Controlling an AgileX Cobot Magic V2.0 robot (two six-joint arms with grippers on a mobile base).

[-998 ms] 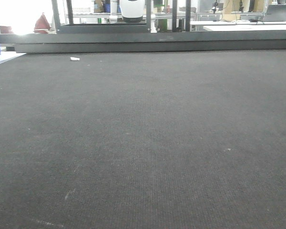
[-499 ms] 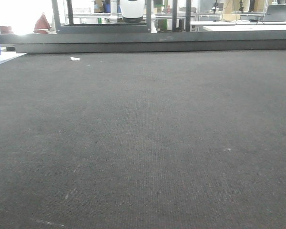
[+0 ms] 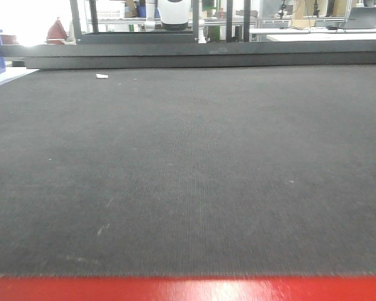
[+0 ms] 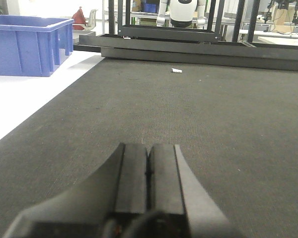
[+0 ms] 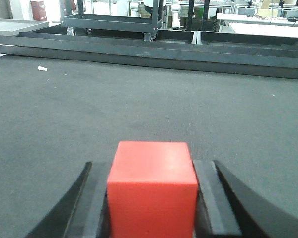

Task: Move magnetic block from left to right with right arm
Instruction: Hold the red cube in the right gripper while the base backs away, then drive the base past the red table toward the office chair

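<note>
the red block (image 5: 152, 191) is clamped between the right jaws, with the dark counter (image 5: 139, 109) stretching out beyond it. the left jaws are pressed together with nothing between them, and a blue bin (image 4: 30, 44) stands well off to one side.

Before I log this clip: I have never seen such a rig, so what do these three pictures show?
This is a two-armed robot. The front camera looks over a dark mat, with a red bar along the bottom edge and a small white scrap far off. The other two cameras sit on the wrists, looking past each hand. The left hand is shut and empty; a blue bin stands beside the mat. The right hand grips the red magnetic block.
</note>
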